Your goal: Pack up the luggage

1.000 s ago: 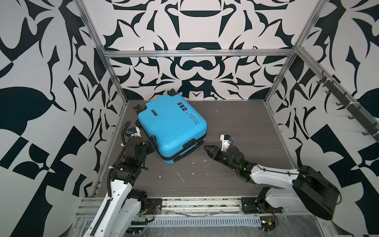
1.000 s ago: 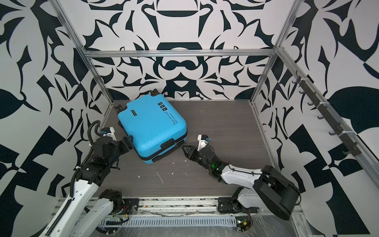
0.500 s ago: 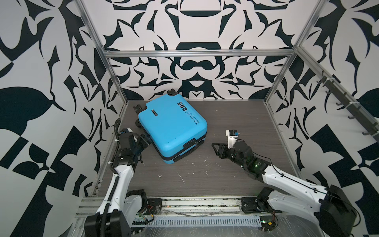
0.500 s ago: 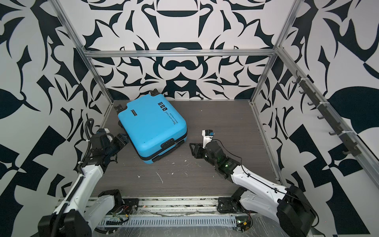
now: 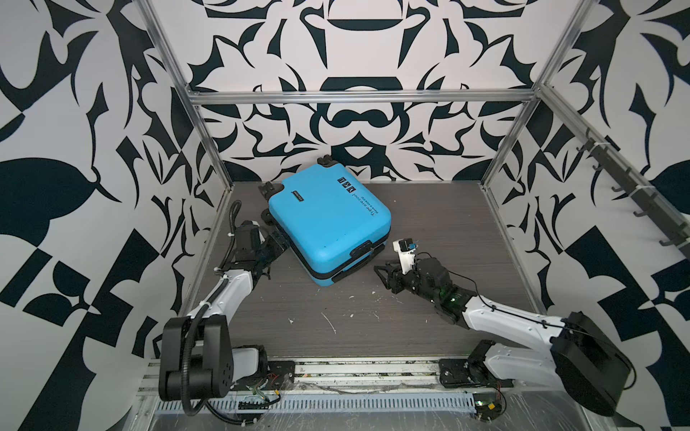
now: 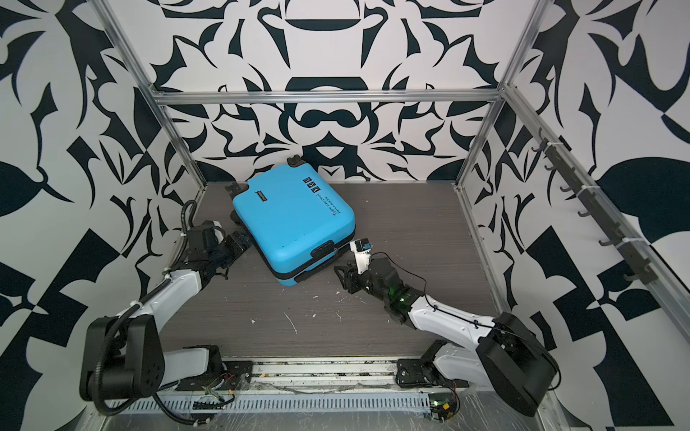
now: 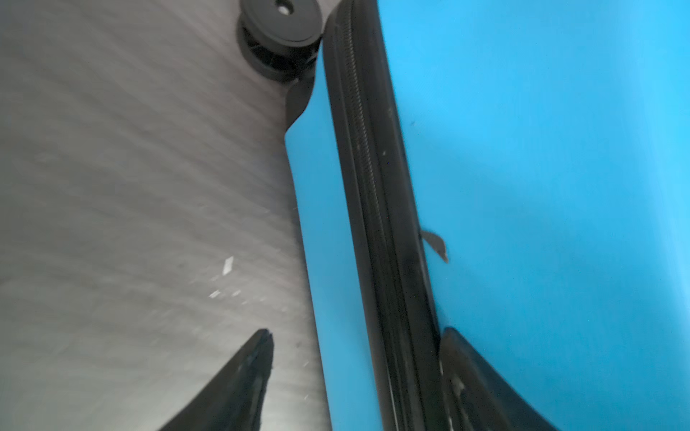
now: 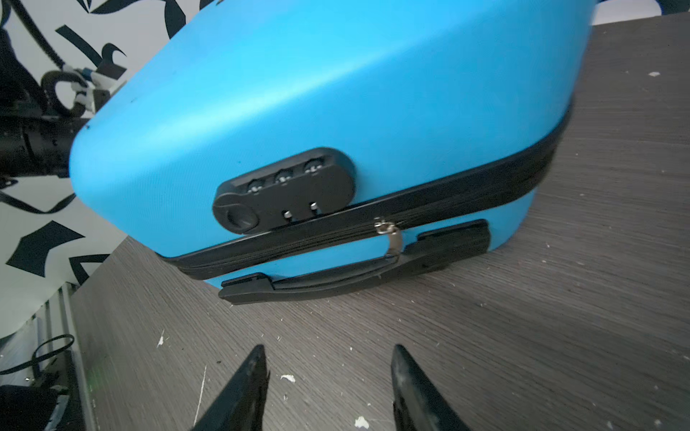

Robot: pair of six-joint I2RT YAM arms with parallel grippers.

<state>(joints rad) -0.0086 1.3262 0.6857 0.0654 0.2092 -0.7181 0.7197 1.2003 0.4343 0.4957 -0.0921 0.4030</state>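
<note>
The luggage (image 5: 328,227) (image 6: 291,224) is a bright blue suitcase, closed and lying flat at the back left of the table. My left gripper (image 5: 280,244) (image 6: 242,240) (image 7: 356,332) is open at its left side. One finger hangs over the table, the other lies on the blue shell, and the black zipper band (image 7: 373,186) runs between them. My right gripper (image 5: 382,274) (image 6: 341,276) (image 8: 328,349) is open and empty over the table. It stands a short way from the side with the handle (image 8: 336,280), the combination lock (image 8: 283,190) and the zipper pull (image 8: 390,239).
Patterned walls on an aluminium frame close in the dark wood-grain table (image 5: 429,224) on three sides. A rail of hooks (image 5: 627,194) runs along the right wall. A black wheel (image 7: 280,37) sticks out at the suitcase's corner. White specks dot the table.
The suitcase has slid a little to the right and back. My left gripper has moved up against its left side. The right jaws have spread slightly, and both arms have shifted their elbows.
</note>
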